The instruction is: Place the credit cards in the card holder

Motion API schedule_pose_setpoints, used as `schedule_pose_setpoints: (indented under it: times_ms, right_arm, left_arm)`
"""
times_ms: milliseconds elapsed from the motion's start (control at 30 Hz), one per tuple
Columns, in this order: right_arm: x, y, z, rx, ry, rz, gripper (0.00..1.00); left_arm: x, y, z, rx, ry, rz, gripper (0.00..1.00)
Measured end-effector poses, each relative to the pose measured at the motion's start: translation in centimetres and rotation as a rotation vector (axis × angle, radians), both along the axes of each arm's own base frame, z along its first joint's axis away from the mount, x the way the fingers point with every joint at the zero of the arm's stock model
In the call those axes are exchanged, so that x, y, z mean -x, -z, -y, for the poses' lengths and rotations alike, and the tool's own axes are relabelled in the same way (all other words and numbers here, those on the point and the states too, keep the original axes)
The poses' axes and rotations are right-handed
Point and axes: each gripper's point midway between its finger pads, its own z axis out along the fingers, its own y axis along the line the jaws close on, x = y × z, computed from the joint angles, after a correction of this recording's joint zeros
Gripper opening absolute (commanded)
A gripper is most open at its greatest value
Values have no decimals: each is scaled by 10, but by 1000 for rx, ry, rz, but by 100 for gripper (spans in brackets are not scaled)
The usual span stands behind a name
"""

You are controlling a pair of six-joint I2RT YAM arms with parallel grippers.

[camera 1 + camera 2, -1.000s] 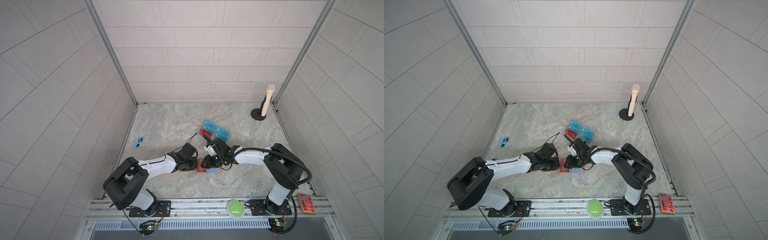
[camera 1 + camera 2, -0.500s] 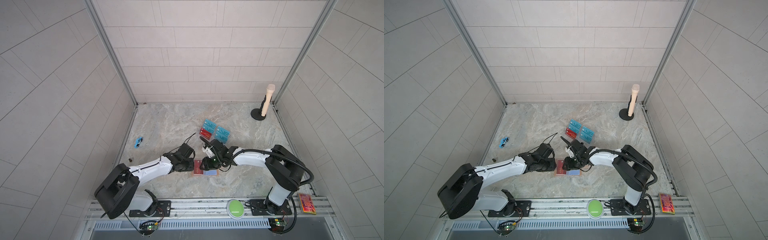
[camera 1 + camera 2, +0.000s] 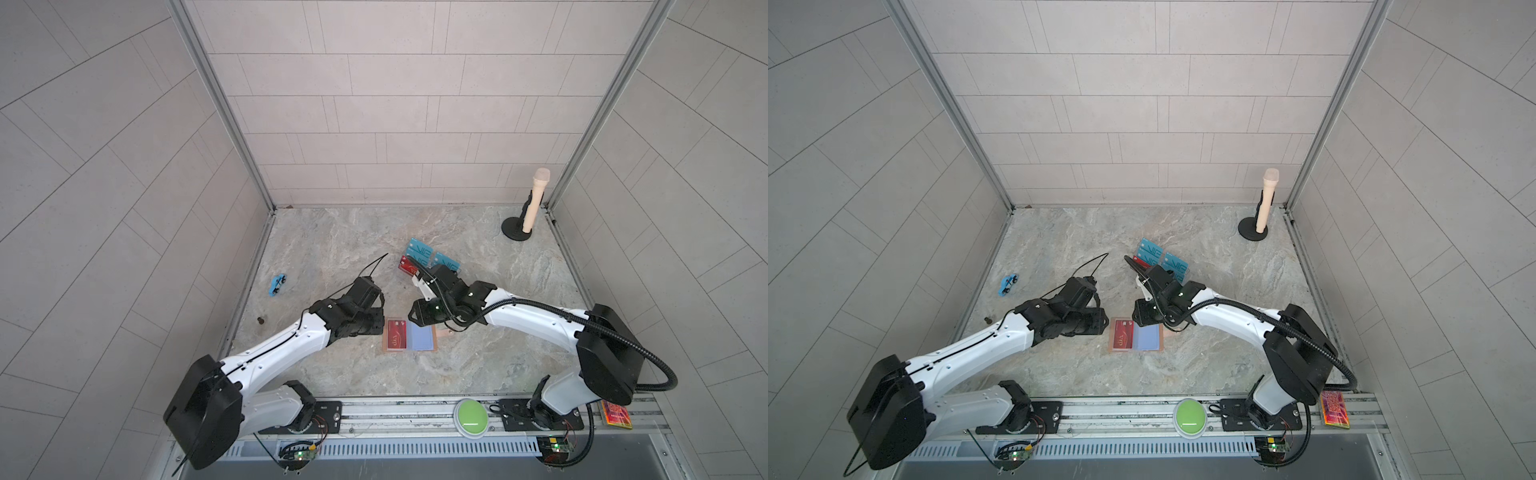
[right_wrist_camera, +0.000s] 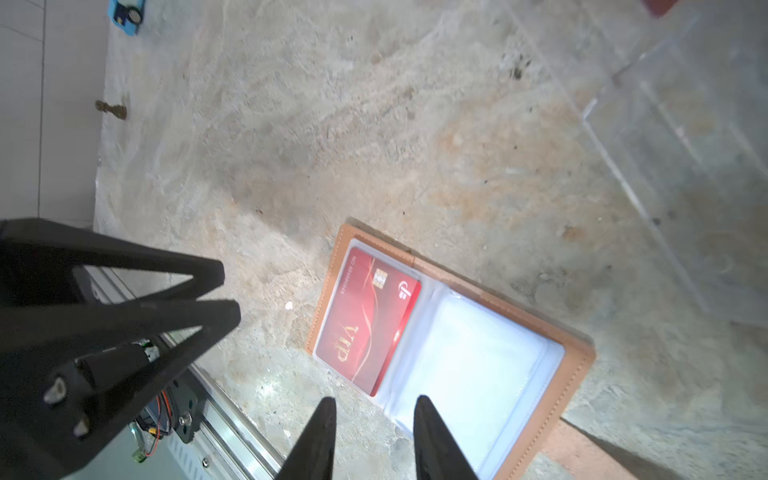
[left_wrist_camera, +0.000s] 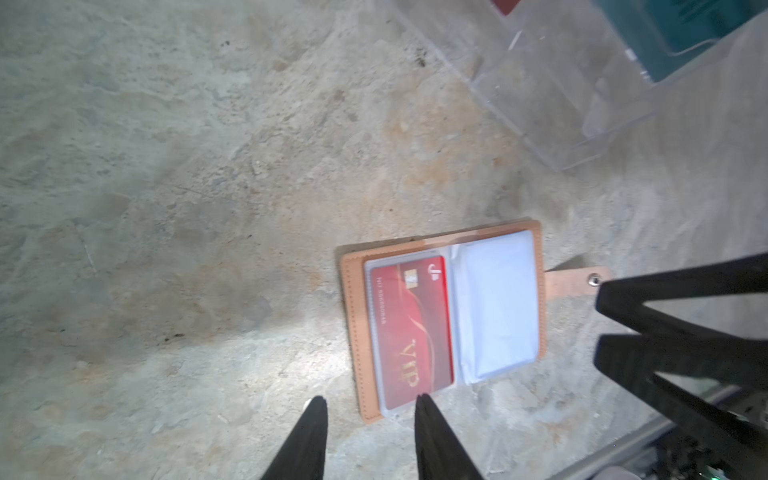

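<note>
The card holder [image 3: 432, 336] [image 3: 1162, 337] lies open on the stone floor. A red credit card [image 5: 409, 328] [image 4: 365, 320] sits in one clear pocket. The pale-blue pocket [image 5: 496, 307] beside it holds nothing. My left gripper [image 5: 370, 400] [image 3: 379, 323] hovers open at the holder's left edge, holding nothing. My right gripper [image 4: 375, 400] [image 3: 415, 318] hangs open just behind the holder, also holding nothing. More credit cards, teal [image 3: 419, 252] and red [image 3: 406, 266], stand in the clear stand behind my right wrist.
The clear acrylic stand [image 5: 561, 83] [image 4: 665, 124] sits just behind the holder. A blue toy car [image 3: 277, 285] and a small dark piece [image 3: 261, 320] lie near the left wall. A microphone on a black base [image 3: 532, 208] stands back right. A green button [image 3: 471, 417] and an orange-pink slab [image 3: 616, 413] sit on the front rail.
My left gripper has opened and drawn back left off the holder. My right gripper has pulled back from over it and its jaws have narrowed a little. The whole holder now shows.
</note>
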Motion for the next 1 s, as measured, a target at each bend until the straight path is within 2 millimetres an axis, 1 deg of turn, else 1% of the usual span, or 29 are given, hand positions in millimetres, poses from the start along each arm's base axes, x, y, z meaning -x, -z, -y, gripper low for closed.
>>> schedule_pose_setpoints:
  times_ms: [67, 233, 333, 467, 500, 633, 733, 800, 1000]
  right_arm:
    - [-3, -3, 4, 12, 0, 14, 23]
    - [4, 8, 24, 86, -32, -7, 21]
    - [11, 15, 33, 114, -59, -23, 20]
    - [21, 26, 36, 112, -74, -58, 20]
    - [23, 28, 36, 108, -76, -65, 20]
    - [27, 41, 32, 84, -74, -102, 19]
    - [28, 54, 26, 53, -67, -135, 19]
    - [30, 64, 25, 52, -57, -157, 19]
    - [26, 71, 24, 59, -37, -158, 19]
  left_arm:
    - [2, -3, 8, 41, 0, -9, 35]
    - [6, -3, 33, 132, -14, -19, 34]
    - [9, 3, 50, 167, -19, -34, 33]
    - [12, 14, 67, 184, -18, -60, 33]
    - [12, 18, 70, 183, -20, -69, 32]
    - [9, 36, 74, 163, -30, -98, 33]
    - [4, 40, 76, 174, -32, -103, 34]
    - [1, 42, 77, 192, -32, -114, 34]
    - [-8, 57, 83, 232, -28, -161, 35]
